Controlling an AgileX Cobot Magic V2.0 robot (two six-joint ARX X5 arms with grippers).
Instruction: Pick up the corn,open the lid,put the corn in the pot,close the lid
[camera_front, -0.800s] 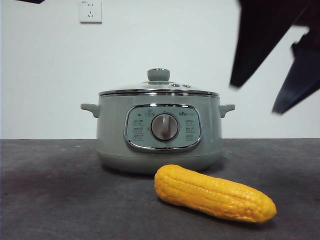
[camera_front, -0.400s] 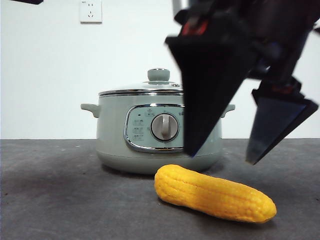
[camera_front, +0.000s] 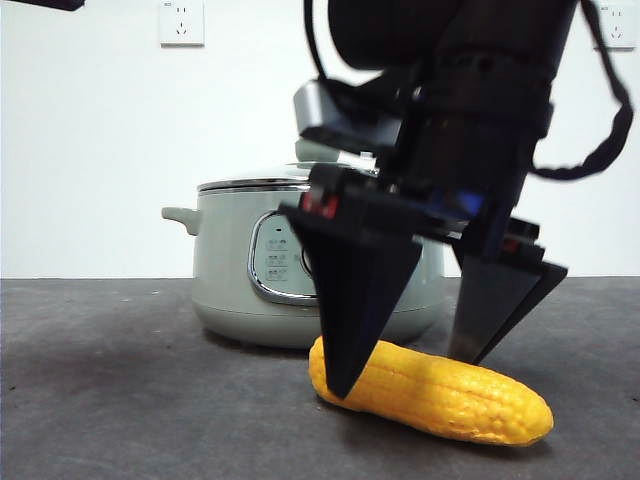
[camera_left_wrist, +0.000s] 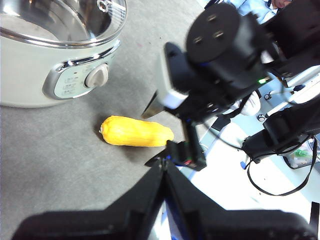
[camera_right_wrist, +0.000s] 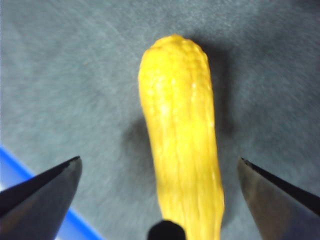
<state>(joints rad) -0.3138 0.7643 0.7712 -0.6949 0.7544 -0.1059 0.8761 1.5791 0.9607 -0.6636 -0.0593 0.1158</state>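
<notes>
The corn (camera_front: 440, 393) lies on the dark table just in front of the pot (camera_front: 235, 275), tapered end to the right. My right gripper (camera_front: 408, 378) is open and low over the corn, one jaw on each side of it, tips near the table. In the right wrist view the corn (camera_right_wrist: 182, 135) runs lengthwise between the open jaws of that gripper (camera_right_wrist: 159, 160), not touching them. The lid (camera_front: 250, 184) sits shut on the pot; its knob is hidden behind the arm. My left gripper (camera_left_wrist: 164, 170) is shut and empty, held high, looking down on the corn (camera_left_wrist: 135, 132), the pot (camera_left_wrist: 60, 75) and the lid (camera_left_wrist: 60, 20).
A white wall with a socket (camera_front: 181, 22) stands behind the pot. The table's edge, marked by a blue strip (camera_right_wrist: 80, 220), runs close to the corn on the right arm's side. Beyond it are floor and cables (camera_left_wrist: 270, 170).
My right arm has come down from the upper right and moved left, and its open jaws now straddle the corn. The corn, pot and lid have not moved.
</notes>
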